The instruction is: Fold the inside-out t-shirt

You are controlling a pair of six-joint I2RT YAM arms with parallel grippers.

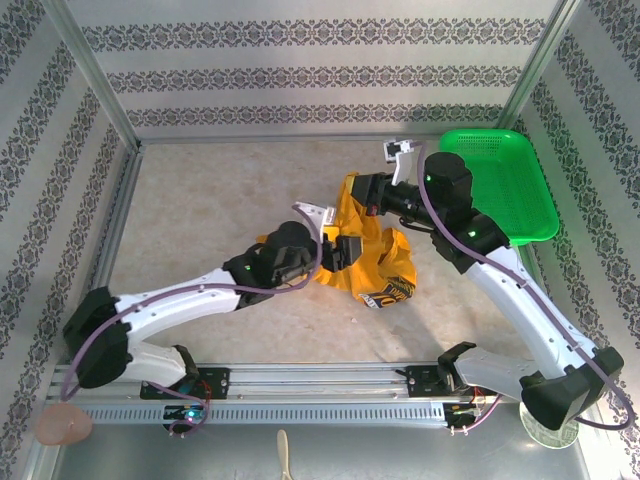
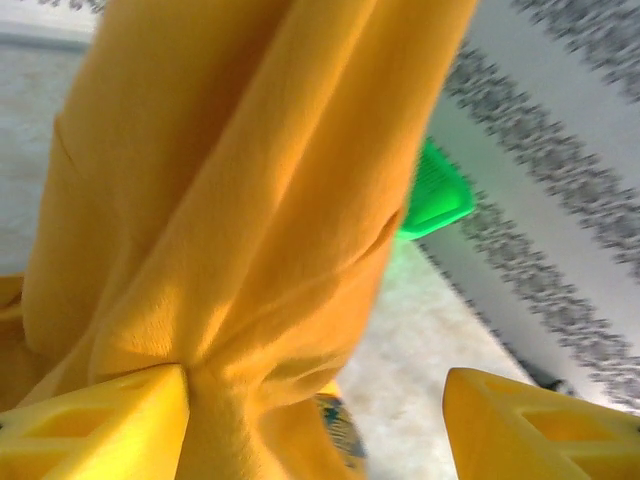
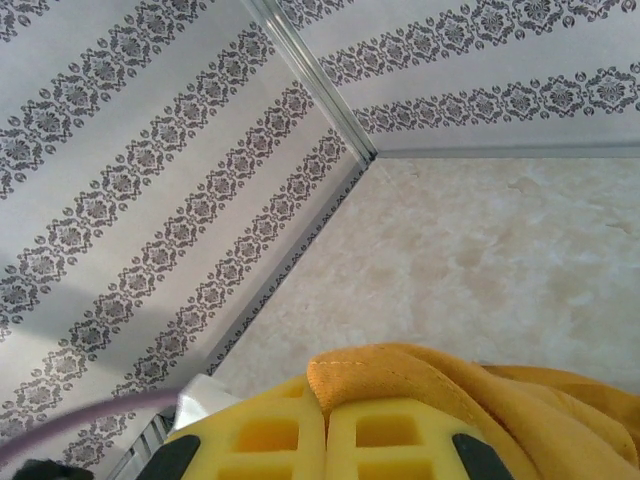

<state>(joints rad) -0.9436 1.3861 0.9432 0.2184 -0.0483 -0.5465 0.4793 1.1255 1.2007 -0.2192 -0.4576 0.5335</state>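
Note:
The inside-out t-shirt (image 1: 372,255) is a bunched mustard-orange heap at mid-table, its dark print (image 1: 392,294) showing at the lower edge. My right gripper (image 1: 366,190) is shut on the shirt's top edge. In the right wrist view the stitched hem (image 3: 400,368) is pinched between the yellow pads of that gripper (image 3: 325,425). My left gripper (image 1: 335,245) is at the shirt's left side. Its jaws stand wide apart in the left wrist view (image 2: 315,425). Hanging cloth (image 2: 230,200) brushes the left finger (image 2: 100,425), and the right finger (image 2: 545,425) is bare.
A green plastic basket (image 1: 505,185) sits at the back right, just behind the right arm, and its corner (image 2: 435,195) shows past the cloth. Patterned walls close in the table on three sides. Bare tabletop (image 1: 210,200) lies left of the shirt.

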